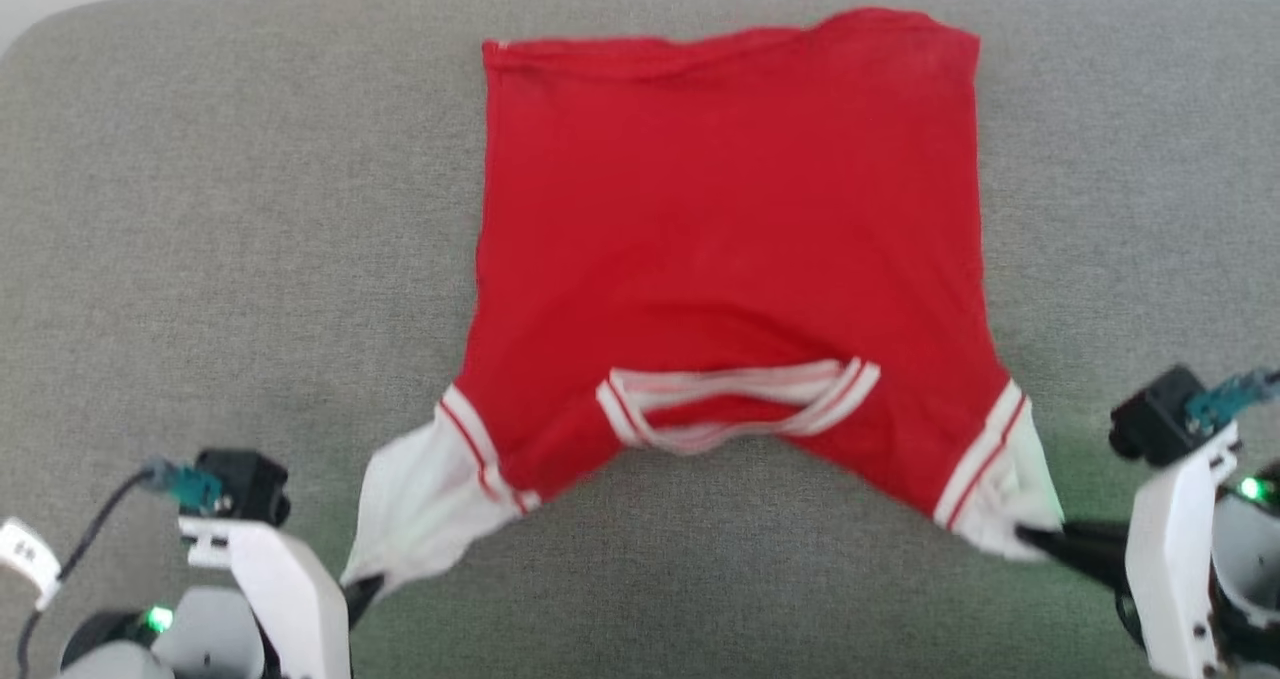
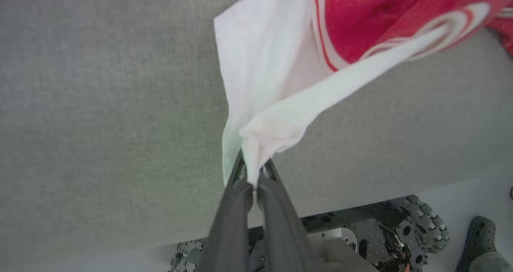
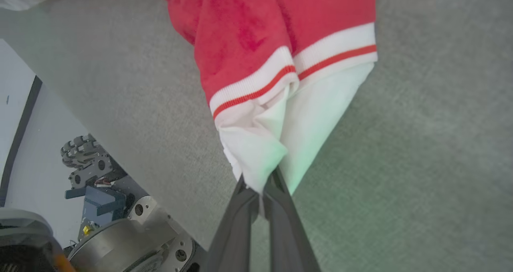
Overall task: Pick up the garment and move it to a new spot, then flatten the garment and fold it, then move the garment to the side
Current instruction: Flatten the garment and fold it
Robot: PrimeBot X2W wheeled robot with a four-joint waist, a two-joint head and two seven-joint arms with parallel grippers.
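Note:
The garment [image 1: 730,239], a red T-shirt with white sleeves, lies spread on the grey surface [image 1: 200,209], plain side up, its striped collar toward me and its hem at the far side. My left gripper [image 1: 362,591] is shut on the tip of the white sleeve at the lower left; in the left wrist view the sleeve [image 2: 264,103] bunches between the gripper's [image 2: 253,175] fingers. My right gripper [image 1: 1030,539] is shut on the other white sleeve at the lower right, and the right wrist view shows that sleeve [image 3: 296,131] pinched in the gripper [image 3: 260,186]. Both sleeves are pulled outward and slightly raised.
The grey padded surface stretches wide to the left and right of the shirt. Its near edge runs through both wrist views, with my wheeled base [image 2: 400,232] below it. A dark shoe [image 2: 481,240] stands on the pale floor beside the base.

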